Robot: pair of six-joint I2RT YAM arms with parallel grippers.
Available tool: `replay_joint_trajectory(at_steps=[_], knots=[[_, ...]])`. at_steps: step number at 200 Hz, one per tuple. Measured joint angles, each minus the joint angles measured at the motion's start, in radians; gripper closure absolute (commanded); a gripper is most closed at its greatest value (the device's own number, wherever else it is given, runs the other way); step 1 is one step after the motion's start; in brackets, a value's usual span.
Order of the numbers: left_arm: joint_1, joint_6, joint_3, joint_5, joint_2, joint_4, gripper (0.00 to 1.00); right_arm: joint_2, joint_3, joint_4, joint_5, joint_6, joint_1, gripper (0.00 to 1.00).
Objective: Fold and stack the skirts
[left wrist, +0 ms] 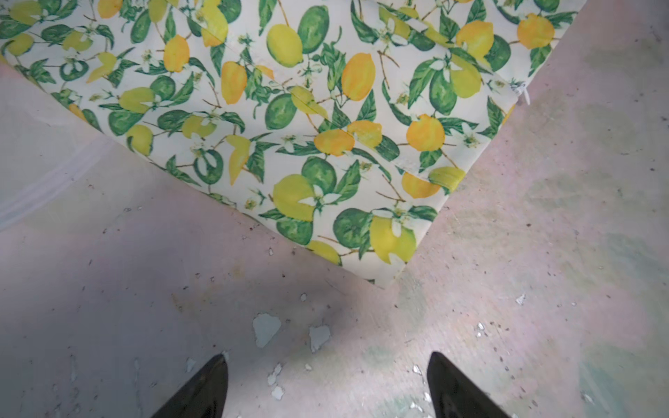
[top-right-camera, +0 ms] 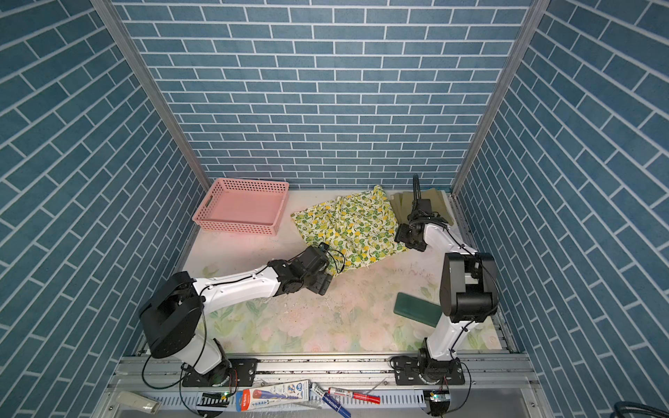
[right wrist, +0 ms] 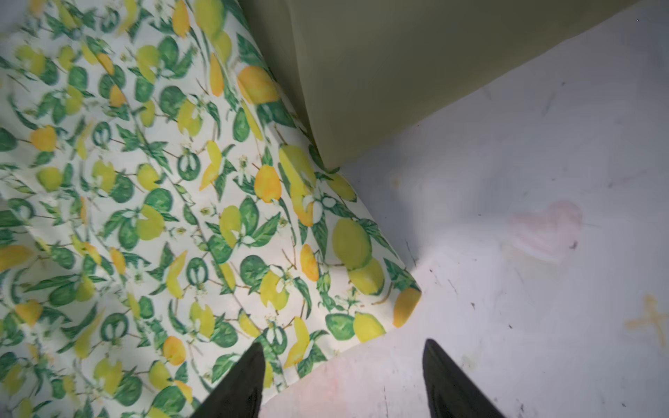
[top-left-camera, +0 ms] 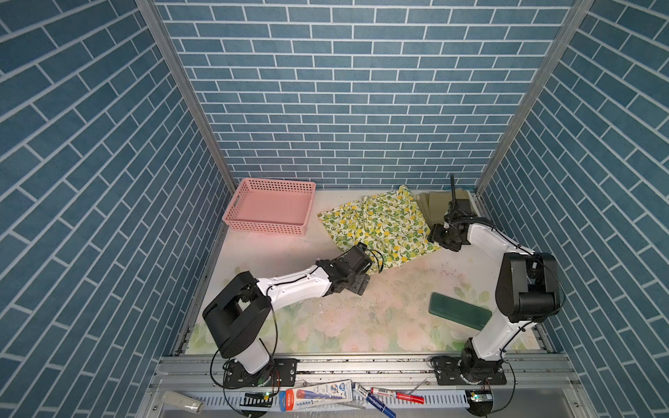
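The lemon-print skirt [top-left-camera: 380, 228] [top-right-camera: 347, 228] lies spread and rumpled at the back middle of the table. An olive green skirt [top-left-camera: 430, 206] lies behind its right side, partly hidden by my right arm. My left gripper [top-left-camera: 361, 285] [left wrist: 327, 354] is open over bare table, just short of the lemon skirt's [left wrist: 289, 108] near corner. My right gripper [top-left-camera: 436, 237] [right wrist: 343, 343] is open at the lemon skirt's [right wrist: 181, 217] right corner. One of its fingers is over the hem and the other over the table. The olive skirt [right wrist: 398, 72] lies beyond.
A pink perforated basket [top-left-camera: 269, 208] stands at the back left. A dark green flat block [top-left-camera: 459, 311] lies front right beside the right arm's base. Pens and a tube [top-left-camera: 318, 394] lie on the front rail. Blue brick walls close in three sides.
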Motion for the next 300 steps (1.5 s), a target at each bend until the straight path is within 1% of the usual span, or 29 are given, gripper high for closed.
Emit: replay_joint_trajectory(at_steps=[11,19,31,41,44,55,62,73,82,86,105,114,129,151,154,159,166,172,173,175,182,187,192,207,220,240,279,295,300], knots=[[-0.013,-0.005,0.01,-0.016,0.043,0.012,0.13,0.029,0.0,0.001,0.003,-0.009,0.0,0.51],[-0.019,-0.008,0.018,-0.027,0.069,0.014,0.13,0.043,0.0,0.001,0.009,-0.013,0.0,0.59],[-0.026,-0.012,0.03,-0.048,0.104,0.018,0.13,0.053,0.0,-0.001,0.024,-0.032,0.0,0.76],[-0.03,-0.015,0.036,-0.069,0.119,0.02,0.14,0.053,0.0,0.0,0.03,-0.033,0.0,0.96],[-0.03,-0.016,0.038,-0.079,0.122,0.02,0.14,0.053,0.0,0.0,0.034,-0.037,0.0,1.0],[-0.031,-0.019,0.047,-0.108,0.131,0.021,0.2,0.053,0.001,0.007,0.038,-0.035,0.0,1.0],[-0.031,-0.021,0.052,-0.128,0.134,0.021,0.27,0.051,0.001,0.008,0.04,-0.04,0.0,1.0],[-0.029,-0.022,0.058,-0.16,0.135,0.027,0.42,0.044,0.001,0.008,0.041,-0.042,0.0,1.0],[-0.027,-0.035,0.059,-0.183,0.135,0.034,0.61,0.029,0.0,0.005,0.042,-0.042,0.0,1.0],[-0.024,-0.027,0.059,-0.19,0.135,0.036,0.67,0.019,0.0,0.005,0.042,-0.042,0.0,1.0],[-0.008,-0.034,0.056,-0.214,0.129,0.043,0.91,-0.043,0.0,0.002,0.045,-0.041,0.0,1.0],[0.005,-0.031,0.052,-0.22,0.12,0.045,0.97,-0.077,0.0,0.001,0.045,-0.041,0.0,1.0],[0.031,-0.031,0.045,-0.235,0.095,0.046,1.0,-0.141,0.0,-0.002,0.046,-0.039,0.001,1.0],[0.058,-0.021,0.034,-0.248,0.046,0.046,1.0,-0.201,0.0,-0.01,0.056,-0.037,0.001,1.0],[0.061,-0.021,0.032,-0.251,0.038,0.046,0.98,-0.205,0.0,-0.011,0.056,-0.037,0.001,1.0],[0.064,-0.018,0.029,-0.253,0.025,0.047,0.92,-0.209,0.0,-0.013,0.06,-0.037,0.001,0.99],[0.066,-0.014,0.025,-0.255,0.008,0.048,0.8,-0.211,0.0,-0.014,0.063,-0.037,0.001,0.89],[0.066,-0.01,0.02,-0.254,-0.006,0.051,0.67,-0.21,0.0,-0.015,0.066,-0.035,0.001,0.76],[0.066,-0.013,0.019,-0.253,-0.007,0.052,0.65,-0.21,0.0,-0.015,0.067,-0.035,0.001,0.76],[0.067,-0.011,0.017,-0.252,-0.012,0.055,0.61,-0.209,0.0,-0.016,0.068,-0.034,0.001,0.7],[0.067,-0.008,0.01,-0.245,-0.025,0.058,0.48,-0.206,0.0,-0.02,0.071,-0.037,0.001,0.59],[0.067,-0.007,0.005,-0.234,-0.032,0.061,0.43,-0.204,0.0,-0.023,0.073,-0.041,0.001,0.5],[0.067,-0.006,0.001,-0.226,-0.037,0.065,0.4,-0.201,0.0,-0.024,0.072,-0.044,0.001,0.43],[0.066,-0.011,-0.011,-0.192,-0.042,0.074,0.37,-0.189,0.0,-0.026,0.078,-0.076,0.001,0.32],[0.065,-0.012,-0.023,-0.161,-0.042,0.079,0.35,-0.174,0.0,-0.026,0.084,-0.112,0.007,0.29],[0.063,-0.017,-0.047,-0.117,-0.046,0.08,0.34,-0.135,0.0,-0.028,0.109,-0.168,0.021,0.28],[0.062,-0.023,-0.068,-0.073,-0.083,0.076,0.32,-0.033,0.0,-0.016,0.121,-0.253,0.044,0.33],[0.062,-0.023,-0.068,-0.068,-0.105,0.077,0.32,0.002,0.003,-0.005,0.124,-0.275,0.047,0.37],[0.062,-0.023,-0.068,-0.067,-0.11,0.077,0.32,0.016,0.007,-0.003,0.127,-0.283,0.047,0.39]])
